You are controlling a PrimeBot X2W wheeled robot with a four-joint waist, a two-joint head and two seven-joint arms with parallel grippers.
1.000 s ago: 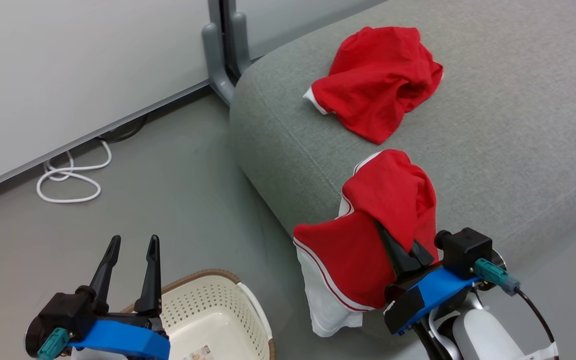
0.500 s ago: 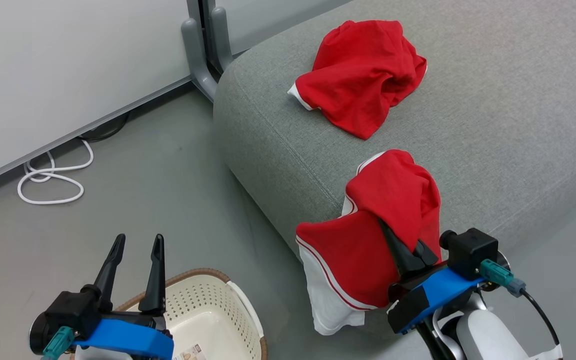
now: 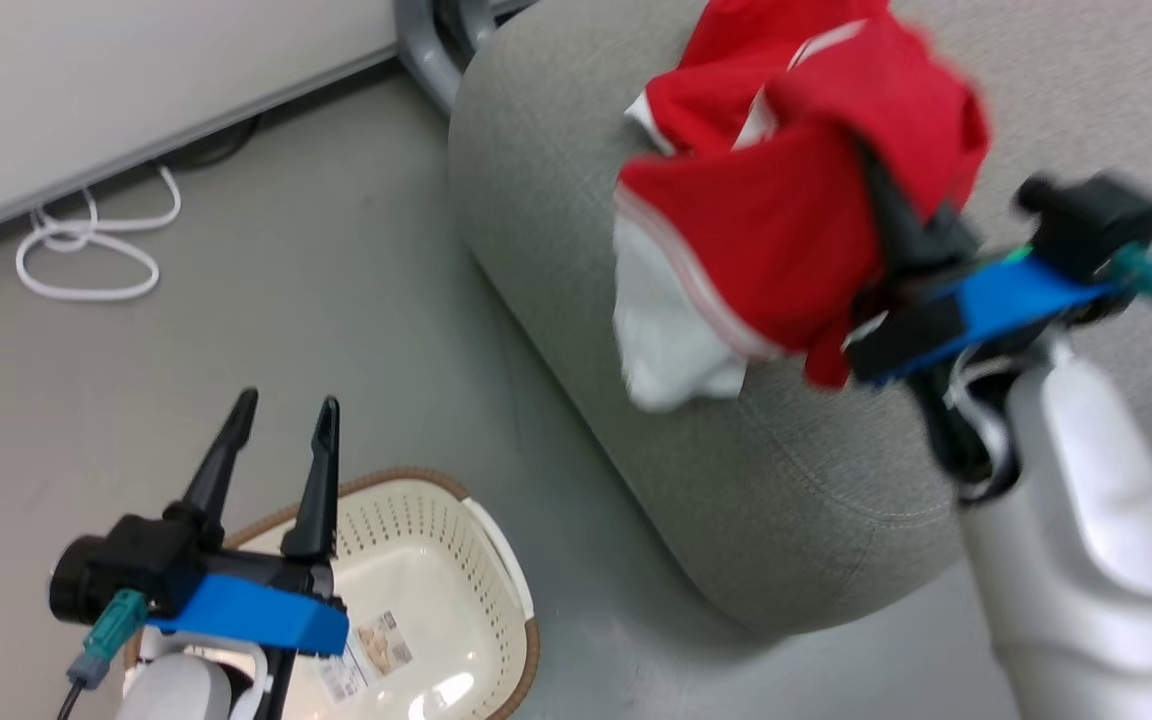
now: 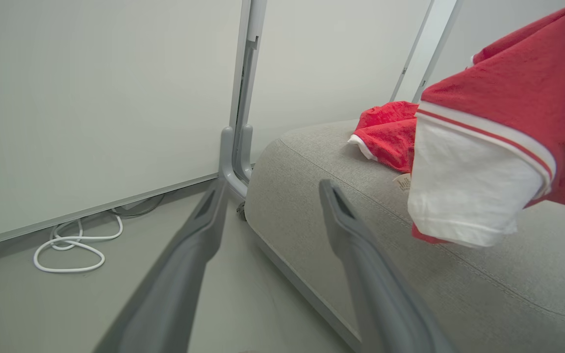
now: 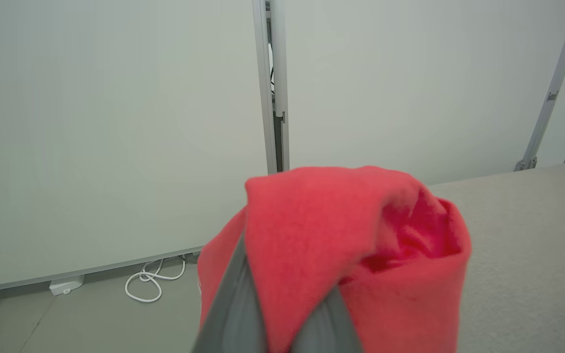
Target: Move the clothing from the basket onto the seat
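Raised since a second ago, the right arm now carries its red garment (image 3: 786, 240) up over the sofa's near end rather than hanging it against the front edge; the head camera has also swung, so the shift of the whole scene is not the furniture's.

Largest is the grey sofa (image 3: 556, 200), filling the upper right of the head view. Below it, on the floor (image 3: 286, 300), stands the cream basket (image 3: 406, 525), with no clothing in the part that shows and a paper label (image 3: 376, 645) on its bottom. The second red garment (image 4: 385, 132) lies crumpled on the sofa top, just behind the hanging one. Whether the hanging garment's lowest fold touches the cushion cannot be told.

The right gripper (image 3: 876, 180) is clamped tight on the red garment, its fingers buried in the cloth. The left gripper (image 3: 288, 400) hovers over the basket's rim, fingers spread wide and holding nothing. A white cable (image 3: 86, 250) lies coiled by the wall.
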